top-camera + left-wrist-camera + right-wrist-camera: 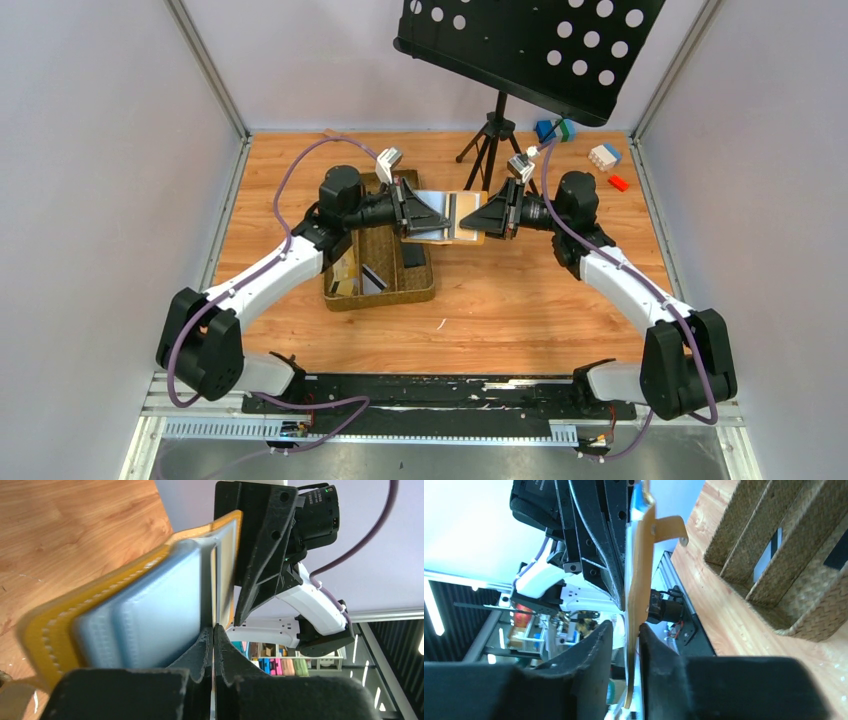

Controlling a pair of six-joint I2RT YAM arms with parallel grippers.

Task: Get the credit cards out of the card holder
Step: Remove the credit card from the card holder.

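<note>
The card holder (432, 202) hangs open above the table between both arms, mustard-yellow outside and grey-blue inside. In the left wrist view its blue pockets (150, 605) stand to the left of my fingers. My left gripper (445, 224) (214, 628) is shut on a thin pale sheet edge at the holder's middle, which looks like a credit card. My right gripper (465, 228) (625, 626) straddles the holder's mustard flap (639, 570). The flap lies against one finger, and a gap shows at the other. Credit cards lie in the tray: tan-gold (345, 272), dark striped (375, 278) and black (413, 255).
A brown woven compartment tray (380, 298) (774, 565) sits on the wooden table under my left arm. A black music stand (530, 45) on a tripod (490, 135) stands at the back. Toy bricks (604, 157) lie at the back right. Grey walls close in three sides.
</note>
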